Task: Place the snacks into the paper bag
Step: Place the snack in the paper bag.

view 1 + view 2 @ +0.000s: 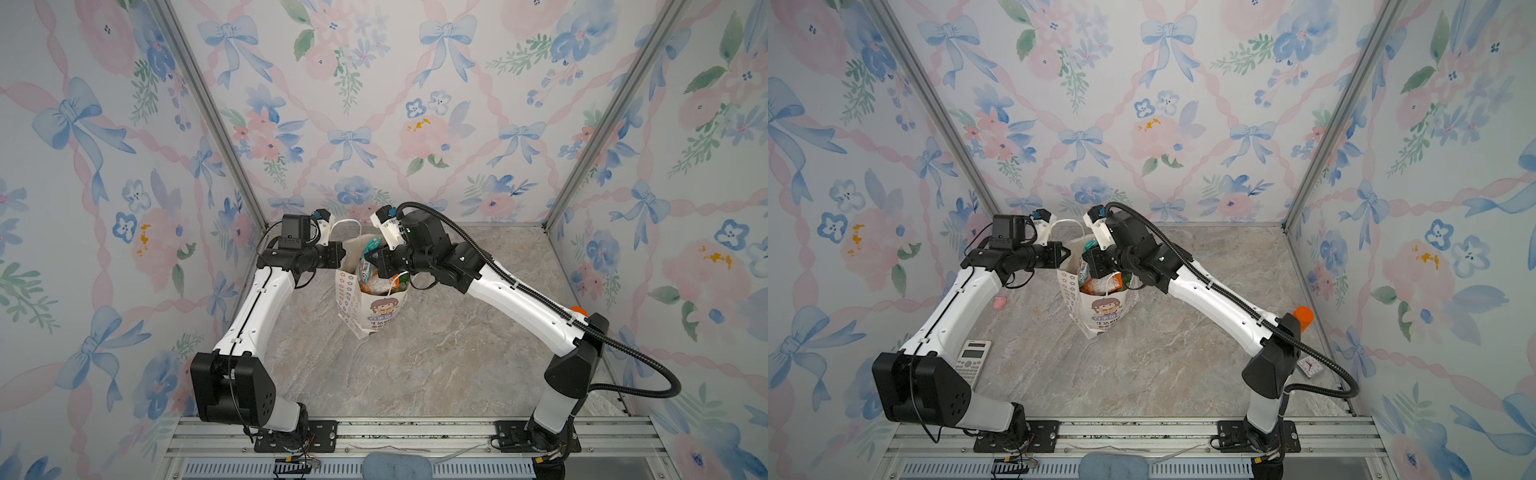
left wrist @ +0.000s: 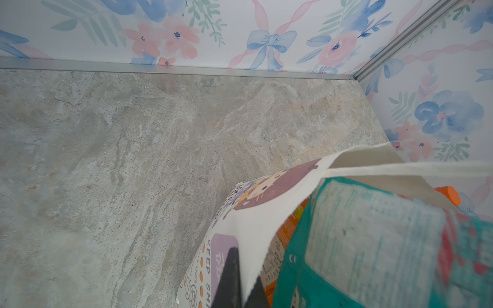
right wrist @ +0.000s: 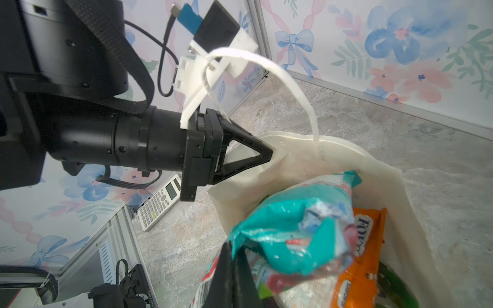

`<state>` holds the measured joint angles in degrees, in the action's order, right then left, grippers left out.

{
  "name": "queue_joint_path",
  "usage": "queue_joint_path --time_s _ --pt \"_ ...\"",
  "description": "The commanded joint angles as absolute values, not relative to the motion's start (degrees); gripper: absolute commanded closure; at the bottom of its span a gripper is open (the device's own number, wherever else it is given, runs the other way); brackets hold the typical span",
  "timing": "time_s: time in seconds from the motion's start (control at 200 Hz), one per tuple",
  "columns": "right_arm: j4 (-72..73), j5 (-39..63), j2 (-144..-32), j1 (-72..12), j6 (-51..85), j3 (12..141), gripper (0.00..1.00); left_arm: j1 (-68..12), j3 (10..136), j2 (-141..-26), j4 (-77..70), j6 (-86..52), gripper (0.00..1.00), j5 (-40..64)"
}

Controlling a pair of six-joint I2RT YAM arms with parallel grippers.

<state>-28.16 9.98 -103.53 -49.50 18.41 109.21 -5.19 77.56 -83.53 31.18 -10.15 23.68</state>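
Right gripper (image 3: 234, 256): pressed together over the bag's mouth, pinching the edge of a crumpled glossy teal plastic pouch (image 3: 288, 229).
Teal plastic pouch: its upper part sticks up out of the opening, and its lower part sits down among the other packs. It also shows in a top view (image 1: 369, 250).
Left gripper (image 3: 268, 154): its black triangular fingers are shut on the rim of the bag at the side nearest the left arm. The paper edge runs between them in the left wrist view (image 2: 248, 282).
Paper bag (image 1: 353, 305): cream-white paper, standing upright with its mouth open. It has a cartoon girl and printed text on the front and a small-flower pattern on the side. It stands on the worktop between the two arms, toward the back wall.
Cord handles: one white cord handle (image 3: 282, 77) arches up beside the left wrist. The other (image 1: 397, 279) droops across the front rim.
Other snacks: a glossy orange plastic pouch printed "FOX'S" (image 3: 366, 240) and a green plastic pouch (image 3: 394, 289) lie inside the bag, just beside the teal one.
Worktop (image 1: 1163, 374): grey-beige marbled surface.
Calculator (image 1: 972, 360): grey-white, flat on the worktop beside the left arm, well apart from the bag.
Pink object (image 1: 999, 303): small, near the left wall.
Orange bottle (image 1: 1303, 318): cylindrical, behind the right arm's elbow, near the right wall.
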Motion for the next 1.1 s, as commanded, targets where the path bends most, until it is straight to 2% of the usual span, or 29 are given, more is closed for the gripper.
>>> queue_joint_path --time_s 0.0,0.06,0.09,0.14,0.215,0.295,0.36,0.54,0.75,0.86,0.9,1.055,1.095 --pt "-26.91 11.73 -104.21 -48.43 17.89 113.26 1.00 -5.18 76.46 -83.18 32.34 -10.00 1.00 25.31" --pt "-27.40 12.16 -104.26 -48.05 18.05 113.43 1.00 -5.19 76.47 -83.19 32.35 -9.93 1.00 25.31" --pt "-27.70 12.13 -104.02 -47.93 18.06 113.23 0.96 -5.13 76.46 -83.16 32.37 -9.98 1.00 25.27" --pt "-28.03 11.92 -103.18 -47.73 17.97 112.35 0.83 -5.18 76.46 -83.10 32.34 -9.93 1.00 25.22" --pt "-27.46 10.97 -100.66 -47.55 17.75 109.32 0.57 -5.08 76.46 -83.13 32.35 -9.93 1.00 25.27" --pt "-26.09 9.57 -96.88 -46.79 17.73 105.28 0.40 -5.10 76.46 -83.20 32.34 -9.93 1.00 25.31" --pt "-24.71 8.13 -93.31 -46.04 17.74 101.98 0.31 -5.10 76.46 -83.14 32.33 -9.98 1.00 25.31" --pt "-21.58 7.04 -86.27 -43.76 17.66 96.33 0.23 -5.01 76.72 -83.06 32.34 -10.10 1.00 25.36" --pt "-16.74 6.45 -80.91 -40.13 17.11 90.91 0.10 -5.10 77.55 -82.94 32.36 -10.67 1.00 25.58" --pt "-15.26 6.63 -79.02 -37.47 18.37 88.50 0.08 -5.21 77.96 -82.57 32.26 -10.94 0.78 25.33" --pt "-14.89 6.68 -78.46 -36.59 18.67 87.68 0.08 -5.51 78.05 -82.46 32.08 -11.08 0.67 25.08" --pt "-14.55 6.71 -76.51 -33.67 19.93 84.69 0.06 -6.14 78.39 -81.45 31.84 -11.13 0.45 23.42" --pt "-14.30 6.68 -75.97 -32.98 20.16 83.87 0.06 -6.19 78.48 -81.21 31.73 -11.05 0.34 23.02"
